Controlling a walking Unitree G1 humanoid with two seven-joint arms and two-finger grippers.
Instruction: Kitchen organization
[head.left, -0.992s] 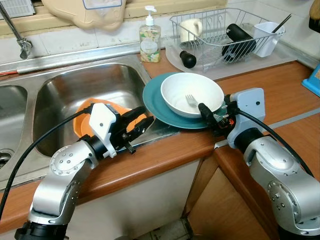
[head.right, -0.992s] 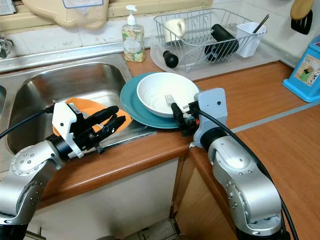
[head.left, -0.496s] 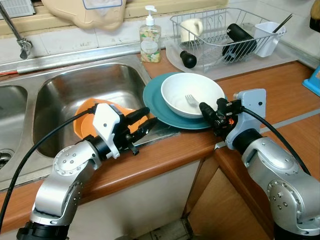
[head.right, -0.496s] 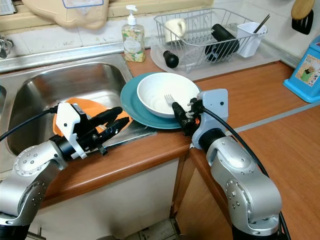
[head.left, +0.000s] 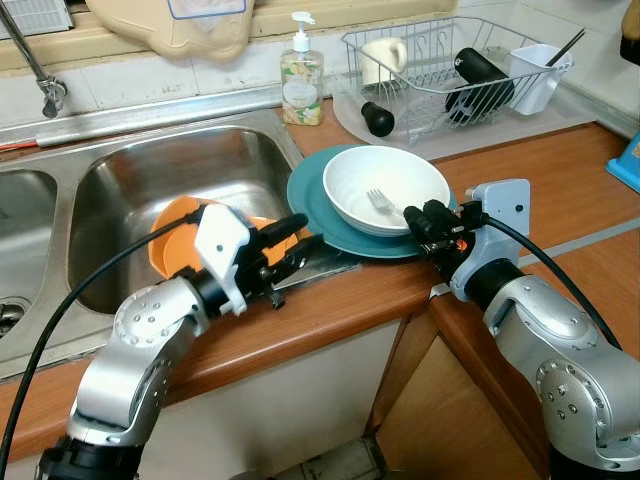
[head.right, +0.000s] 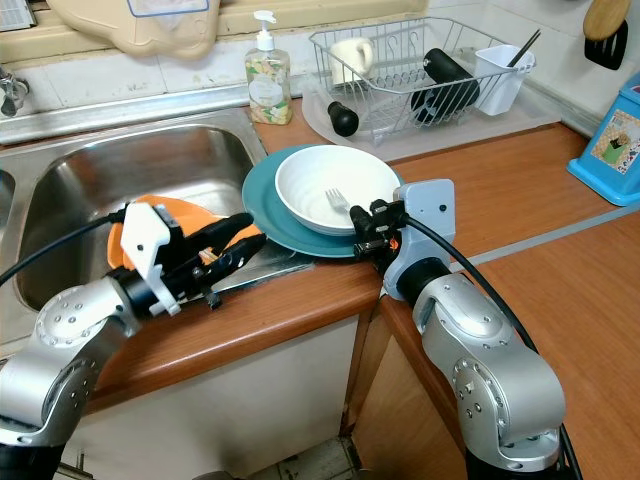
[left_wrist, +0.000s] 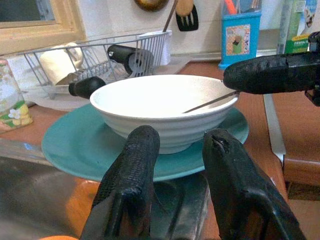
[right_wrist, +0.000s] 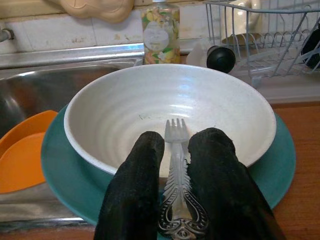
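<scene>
A white bowl sits on a teal plate on the wooden counter beside the sink. A silver fork lies in the bowl with its handle over the near rim. My right gripper is at that rim, shut on the fork handle, one finger on each side. My left gripper hovers open over the sink edge, its fingers pointing at the plate's left rim, a short way from it. An orange dish lies in the sink basin behind the left gripper.
A wire dish rack with a mug, a black bottle and a white cup stands at the back right. A soap bottle stands behind the plate. A steel double sink lies to the left. A blue box stands far right.
My right gripper has rolled and its fingers have come together on the fork handle at the bowl's rim. My left gripper has edged right toward the teal plate.
</scene>
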